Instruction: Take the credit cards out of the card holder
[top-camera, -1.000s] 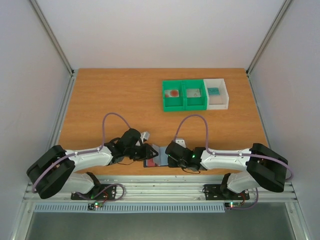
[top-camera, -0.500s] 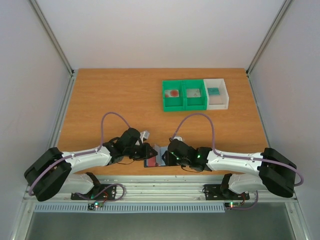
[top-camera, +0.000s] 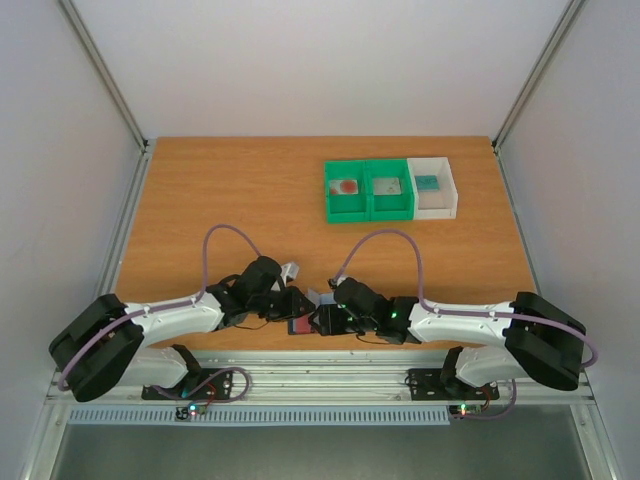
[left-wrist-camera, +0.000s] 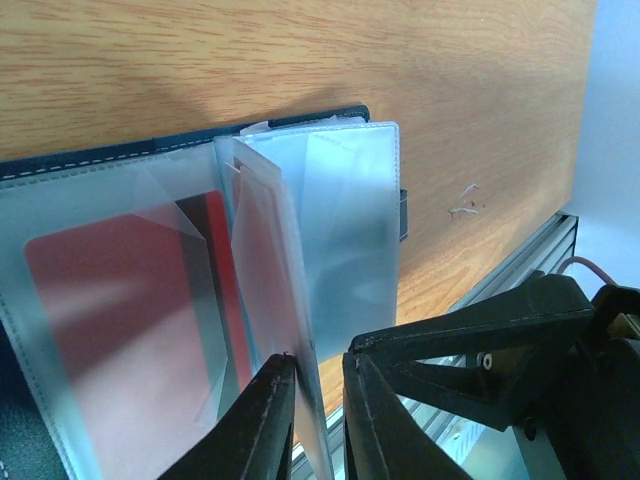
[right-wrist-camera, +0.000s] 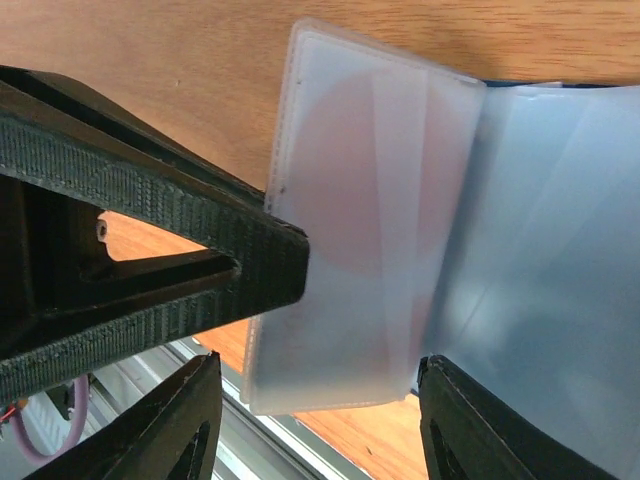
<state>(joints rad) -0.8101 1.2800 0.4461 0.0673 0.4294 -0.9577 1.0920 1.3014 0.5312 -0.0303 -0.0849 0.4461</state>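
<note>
The card holder lies open near the table's front edge, between both grippers. In the left wrist view its clear sleeves fan up from the navy cover, and a red credit card sits in the left sleeve. My left gripper is shut on the edge of one upright sleeve. In the right wrist view a pale sleeve with a faint pink card inside hangs between the half-open fingers of my right gripper. The left gripper's black finger overlaps that sleeve's left edge.
Two joined green bins and a white bin stand at the back right, each with a small item inside. The metal rail runs just below the front table edge, close under the holder.
My right gripper has moved left, closing in over the card holder and covering its pale panel. The left gripper has stayed holding the holder.
</note>
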